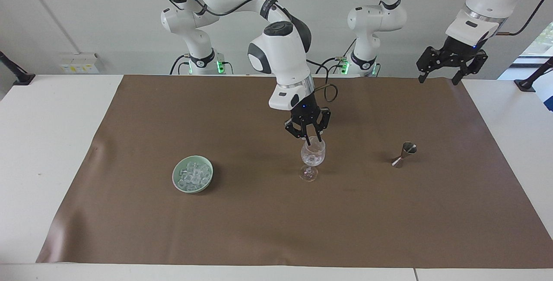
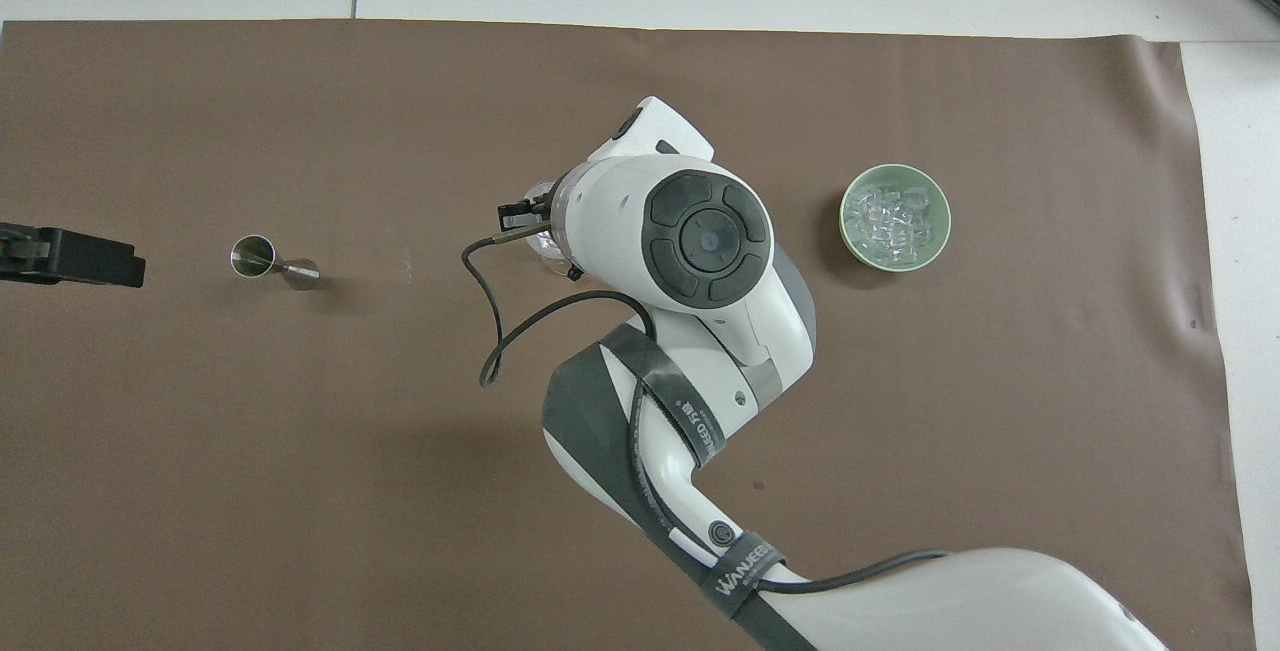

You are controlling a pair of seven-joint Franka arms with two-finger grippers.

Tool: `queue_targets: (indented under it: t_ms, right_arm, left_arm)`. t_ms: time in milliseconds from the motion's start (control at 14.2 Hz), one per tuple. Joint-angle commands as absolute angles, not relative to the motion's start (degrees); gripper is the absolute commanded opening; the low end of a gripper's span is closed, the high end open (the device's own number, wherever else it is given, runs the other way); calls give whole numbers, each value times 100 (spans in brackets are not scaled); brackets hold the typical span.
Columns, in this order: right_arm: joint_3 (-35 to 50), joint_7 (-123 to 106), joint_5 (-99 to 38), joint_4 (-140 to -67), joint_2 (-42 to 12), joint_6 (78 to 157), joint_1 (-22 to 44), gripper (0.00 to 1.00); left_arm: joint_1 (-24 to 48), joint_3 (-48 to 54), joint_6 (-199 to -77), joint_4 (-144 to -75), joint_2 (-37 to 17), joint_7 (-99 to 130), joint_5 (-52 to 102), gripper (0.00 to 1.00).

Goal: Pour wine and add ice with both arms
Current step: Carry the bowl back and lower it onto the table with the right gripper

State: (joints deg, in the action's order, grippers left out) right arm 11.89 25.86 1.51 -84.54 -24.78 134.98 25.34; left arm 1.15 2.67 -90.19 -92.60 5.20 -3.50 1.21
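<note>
My right gripper hangs point-down just over the glass, fingers slightly parted, nothing in them that I can make out. My left gripper waits raised over the mat's side edge, open and empty. The ice sits heaped in the bowl toward the right arm's end. The jigger stands toward the left arm's end.

Matt brown table cover, slightly creased. Clear glossy wine glass. Shiny metal jigger. Glazed pale-green bowl w/ glassy ice.
</note>
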Motion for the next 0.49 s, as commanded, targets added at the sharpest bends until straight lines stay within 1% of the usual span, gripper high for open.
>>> queue_targets:
  t_ms: [0,71,212,282,353,423]
  right_arm:
    - [1204,2725,308,-8245,-2479,13439,2461,35]
    - [1195,2707,316,-8235,-2470,13412,2444,37]
    - [1169,2620,308,-8235,-2260,13307,2400,41]
    - [1152,2515,290,-8235,-2102,13220,2269,43]
    - [1160,2348,255,-8279,-1935,13062,2102,47]
    - [1169,2155,185,-8288,-1794,12747,1970,52]
  left_arm:
    - [106,246,-8930,-9299,598,-308,176,100]
    - [105,246,-8930,-9299,598,-308,176,100]
    - [114,246,-8930,-9299,598,-308,176,100]
    - [114,246,-8930,-9299,598,-308,176,100]
    - [114,237,-8930,-9299,598,-308,176,100]
    - [106,246,-8930,-9299,598,-308,176,100]
